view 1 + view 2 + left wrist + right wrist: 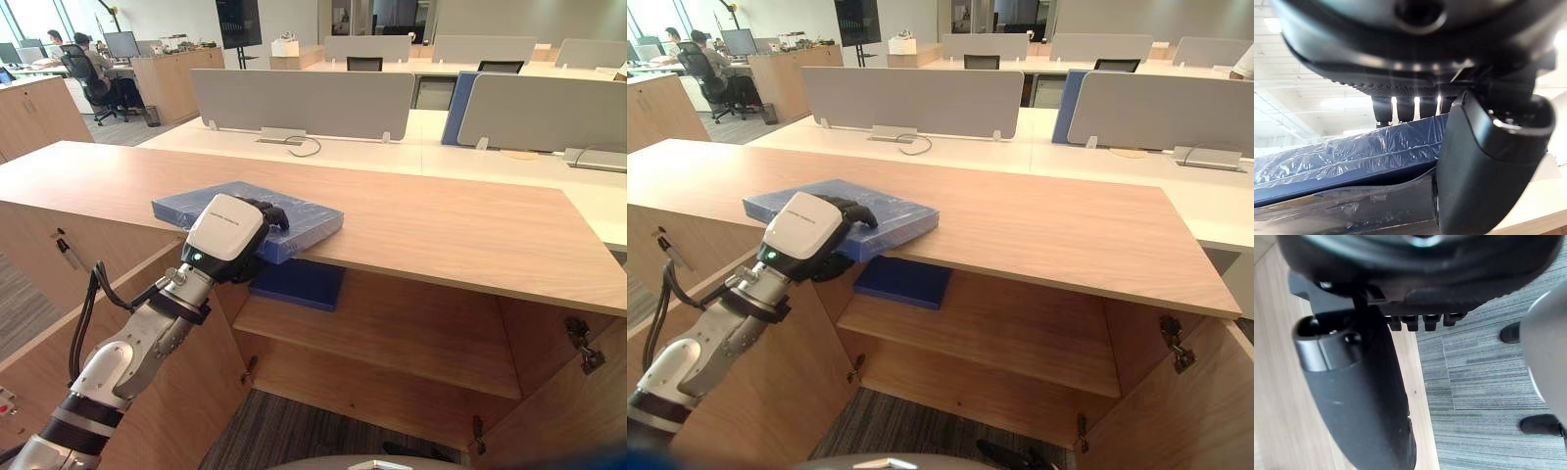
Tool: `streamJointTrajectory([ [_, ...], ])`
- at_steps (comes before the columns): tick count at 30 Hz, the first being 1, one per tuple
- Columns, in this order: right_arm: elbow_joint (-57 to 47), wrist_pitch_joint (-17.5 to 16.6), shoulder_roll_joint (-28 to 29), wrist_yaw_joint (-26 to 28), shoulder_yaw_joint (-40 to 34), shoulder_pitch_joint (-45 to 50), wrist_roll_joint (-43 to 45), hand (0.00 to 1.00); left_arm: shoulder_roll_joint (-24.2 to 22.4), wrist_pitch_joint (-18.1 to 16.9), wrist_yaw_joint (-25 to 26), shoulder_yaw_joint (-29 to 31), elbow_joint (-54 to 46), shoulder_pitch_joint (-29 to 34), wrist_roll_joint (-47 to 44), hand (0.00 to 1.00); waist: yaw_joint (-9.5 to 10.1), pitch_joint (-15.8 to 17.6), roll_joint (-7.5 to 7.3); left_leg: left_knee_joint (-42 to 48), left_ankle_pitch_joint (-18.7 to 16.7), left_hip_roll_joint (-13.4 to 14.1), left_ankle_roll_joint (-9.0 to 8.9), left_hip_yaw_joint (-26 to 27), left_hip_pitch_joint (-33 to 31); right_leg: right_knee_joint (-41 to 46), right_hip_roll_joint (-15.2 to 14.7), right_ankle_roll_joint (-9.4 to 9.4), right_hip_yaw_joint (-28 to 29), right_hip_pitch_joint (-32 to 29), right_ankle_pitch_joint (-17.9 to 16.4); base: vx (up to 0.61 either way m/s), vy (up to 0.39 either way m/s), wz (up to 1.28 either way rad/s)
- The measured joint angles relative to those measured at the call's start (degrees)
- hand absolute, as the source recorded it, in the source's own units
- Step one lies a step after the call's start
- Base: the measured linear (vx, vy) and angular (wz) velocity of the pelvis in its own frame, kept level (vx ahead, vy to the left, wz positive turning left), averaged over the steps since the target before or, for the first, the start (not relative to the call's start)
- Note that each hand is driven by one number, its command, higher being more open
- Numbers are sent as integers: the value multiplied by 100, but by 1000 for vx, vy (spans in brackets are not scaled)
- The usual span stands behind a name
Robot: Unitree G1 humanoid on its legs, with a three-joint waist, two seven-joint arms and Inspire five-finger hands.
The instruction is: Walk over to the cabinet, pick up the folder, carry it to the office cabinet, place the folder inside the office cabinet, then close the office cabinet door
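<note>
Left hand closing on the blue folder at the tabletop's front edge; pick-up under way.

Left hand (227, 235): fingers (1400, 108) lie over the top of the plastic-wrapped blue folder (304, 217), thumb under its overhanging edge, and the grip is still closing on it. The folder appears to rest flat on the wooden tabletop (470, 230). Below it, a second folder (299, 284) lies on the shelf (411, 333) of the open cabinet (549, 392). Right hand (1366, 396) hangs over carpet (1484, 382), fingers loose, empty. Judgement: the wrap looks slick, so pinch firmly, lift level, and draw back clear of the edge before turning.
</note>
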Motion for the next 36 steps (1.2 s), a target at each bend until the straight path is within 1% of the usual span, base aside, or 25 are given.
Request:
streamJointTrajectory([
  [4,17,32,-17,-4,-123,118,12,100,3,-22,97,-41,-15,-122,267,0,-31,-4,10,-21,18,1,-6,0,-16,10,0,0,2,-3,0,-46,-1,0],
  [6,14,39,-12,-36,-237,116,9,100,12,11,49,-94,-40,-300,335,0,-32,-11,38,-96,74,0,-1,-15,-8,18,1,0,-16,-14,0,-38,-10,4],
  [8,12,40,-15,-41,-336,114,10,100,-46,72,-40,-92,-243,-287,338,0,-35,-4,31,-100,81,-1,0,-23,-12,22,1,0,-22,-17,0,-26,-7,4],
  [10,22,42,-15,-66,-464,118,74,100,-405,170,-67,-28,-614,-142,300,0,-10,28,48,-100,83,-7,3,-37,-35,24,-1,0,-29,-34,0,0,0,0],
  [11,26,42,-10,-79,-540,112,159,100,-867,206,-71,107,-963,70,217,0,-9,57,46,-99,83,-9,4,-41,-38,24,-1,-1,-26,-38,-1,0,0,0],
  [12,27,41,-9,-98,-541,111,261,100,-1120,211,-74,178,-1139,192,100,0,-11,73,40,-99,83,-8,4,-42,-36,25,-1,-3,-24,-38,-2,0,0,0],
  [14,-23,12,5,-167,-350,116,748,100,-2201,181,-94,480,-1993,777,-656,0,-46,127,-13,-92,83,4,4,-32,-22,35,16,-19,12,-52,-12,5,-11,-6],
  [15,-105,1,3,-182,-216,146,893,100,-2434,133,-107,567,-2200,923,-869,0,-57,138,-23,-91,83,14,4,-20,-22,41,26,-22,35,-63,-13,6,-18,-17],
  [16,-570,-7,34,-233,52,304,1170,100,-2869,50,-143,824,-2626,1257,-1453,0,-100,182,-33,-92,82,34,5,-5,-11,50,45,-35,89,-89,-6,2,-24,-25],
  [17,-1348,-25,115,-286,214,555,1342,100,-3285,8,-139,1106,-3041,1654,-2105,0,-158,279,-47,-91,81,56,5,10,35,67,64,-52,151,-91,2,-1,-25,-27],
  [18,-1810,-49,194,-333,284,700,1377,100,-3478,-14,-145,1222,-3228,1853,-2518,0,-179,308,-44,-90,80,64,5,24,63,76,71,-57,187,-90,2,-16,-18,-29],
  [20,-3600,-80,550,-548,379,1274,1354,100,-4046,5,-173,1424,-3568,2529,-3951,0,-194,322,-29,-53,12,105,-8,139,84,91,98,-65,286,-90,-1,-37,4,-23],
  [21,-4029,-80,625,-640,432,1373,1335,100,-4150,-3,-225,1422,-3607,2694,-4326,0,-194,327,-16,-23,-38,127,-8,143,80,94,104,-66,290,-90,-1,-53,22,-14],
  [22,-4854,-74,688,-842,618,1520,1163,100,-4300,0,-335,1413,-3650,3008,-5061,0,-195,341,-30,41,-91,142,-29,152,64,101,129,-65,305,-93,-4,-63,14,-7],
  [23,-5723,-38,710,-1046,750,1655,714,100,-4398,12,-424,1368,-3678,3270,-5654,0,-192,360,-37,110,-147,143,-37,158,50,113,135,-61,312,-100,-8,-83,13,-10],
  [24,-6635,8,726,-1213,875,1742,144,100,-4476,12,-462,1347,-3683,3486,-6059,0,-197,383,-42,157,-180,143,-32,171,46,130,135,-48,334,-104,-18,-67,5,-8],
  [26,-7434,13,733,-1358,949,1768,-396,100,-4578,23,-508,1334,-3683,3645,-6311,0,-226,398,-40,209,-208,145,-33,192,1,161,136,-40,358,-148,-27,-36,8,-9],
  [27,-8288,16,732,-1549,995,1757,-1165,100,-4636,31,-523,1287,-3687,3753,-6655,0,-228,387,-77,280,-231,149,-41,228,-81,244,138,-36,400,-259,-47,-14,8,-11],
  [28,-8470,268,761,-1679,998,1822,-1232,100,-4661,31,-524,1243,-3692,3791,-6786,0,-224,375,-112,318,-240,152,-43,254,-127,263,132,-35,417,-321,-48,22,14,-11],
  [29,-8483,288,800,-1808,1056,1893,-1685,100,-4692,36,-518,1223,-3691,3811,-6891,0,-227,383,-128,337,-241,151,-45,261,-145,274,127,-35,431,-342,-48,37,20,-11],
  [30,-8640,364,812,-1999,1157,1932,-2129,100,-4809,54,-491,1215,-3691,3836,-7044,0,-276,418,-106,375,-249,137,-42,279,-145,279,120,-31,463,-338,-46,35,17,-9],
  [31,-8709,403,812,-2021,1165,1932,-2184,100,-4829,62,-484,1211,-3691,3836,-7077,0,-296,427,-86,378,-253,132,-38,282,-145,278,118,-31,465,-337,-46,9,16,-8],
  [33,-8947,599,809,-2174,1187,1937,-2285,100,-4898,69,-464,1062,-3691,3835,-7295,0,-339,430,12,394,-289,132,-28,306,-142,279,94,-22,494,-340,-42,7,29,-6],
  [36,-9078,699,776,-2280,1486,2034,-2301,100,-4899,72,-468,820,-3691,3835,-7532,0,-348,397,62,411,-290,146,-28,306,-141,279,108,-18,515,-341,-45,8,5,-5],
])
